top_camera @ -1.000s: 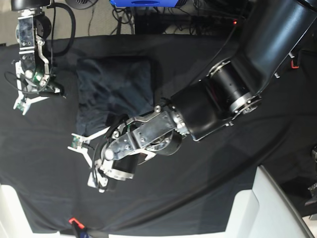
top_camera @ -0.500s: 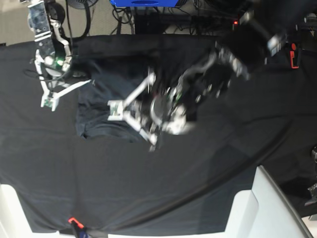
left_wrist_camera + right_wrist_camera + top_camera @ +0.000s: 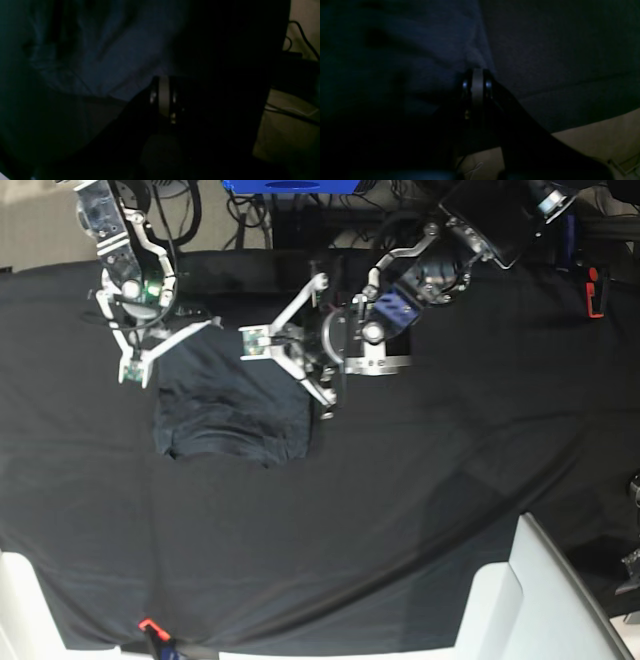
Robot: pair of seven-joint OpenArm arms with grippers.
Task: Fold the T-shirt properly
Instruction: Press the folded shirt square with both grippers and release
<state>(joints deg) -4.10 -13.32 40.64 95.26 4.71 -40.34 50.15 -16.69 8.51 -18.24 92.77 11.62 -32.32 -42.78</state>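
Left gripper (image 3: 290,355), base view: I see its two fingers closed together over the top right corner of the T-shirt (image 3: 232,405). Nothing sits between them.

Right gripper (image 3: 165,345), base view: its fingers are likewise closed, at the shirt's top left corner; whether they touch the cloth I cannot tell.

The T-shirt lies as a compact, roughly square bundle directly below and between the two grippers, on the black table cover (image 3: 420,480). Its lower edge is wrinkled and slightly bowed; its right edge runs straight down from under the left gripper.

Open room: the cover is bare below the shirt and to the right of the left gripper. The white panels (image 3: 520,600) lie well apart from both grippers, at the near edge.

Left wrist view: very dark; folds of the shirt (image 3: 100,57) fill the upper left ahead of the gripper. Right wrist view: equally dark; a shirt edge (image 3: 480,50) runs away from the gripper, with black cover to its right.
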